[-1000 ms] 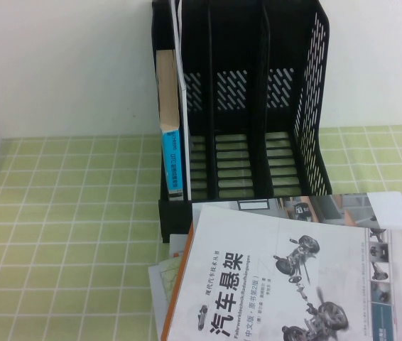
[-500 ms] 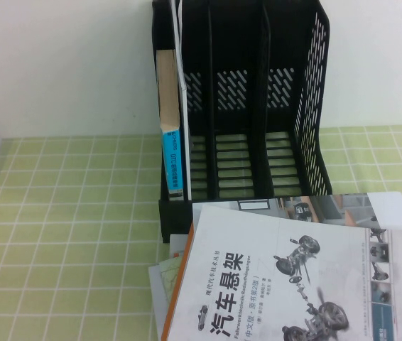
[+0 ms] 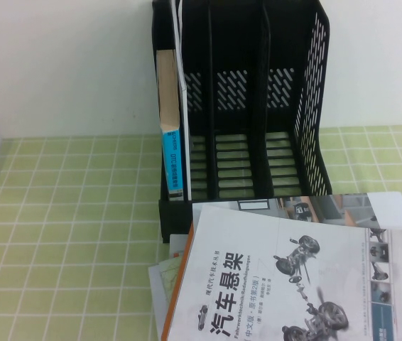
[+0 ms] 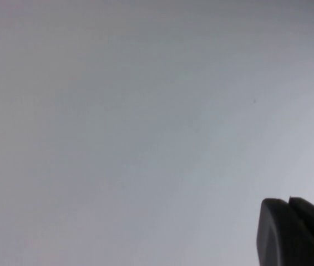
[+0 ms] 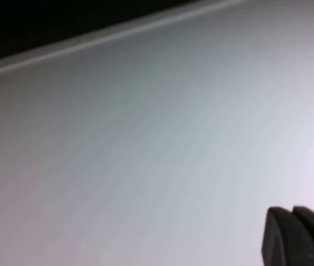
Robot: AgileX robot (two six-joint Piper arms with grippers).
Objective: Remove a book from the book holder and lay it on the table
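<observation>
The black book holder [image 3: 307,106] stands upright at the back middle of the green-yellow checked table [image 3: 66,213]. In its leftmost slots a thin book [image 3: 180,71] stands on edge; only its pale edge shows, so I cannot read its cover. Neither arm appears in the high view. In the left wrist view my left gripper [image 4: 288,200] is shut with nothing in it, facing a blank pale surface. The right wrist view shows my right gripper [image 5: 293,209] likewise shut and empty before a pale surface.
A thick blue-spined book [image 3: 171,153] with tan pages stands left of the thin one. In front of the holder lies a white book [image 3: 272,284] picturing car suspension parts, on top of a photo-covered magazine [image 3: 350,207] and loose papers [image 3: 162,280].
</observation>
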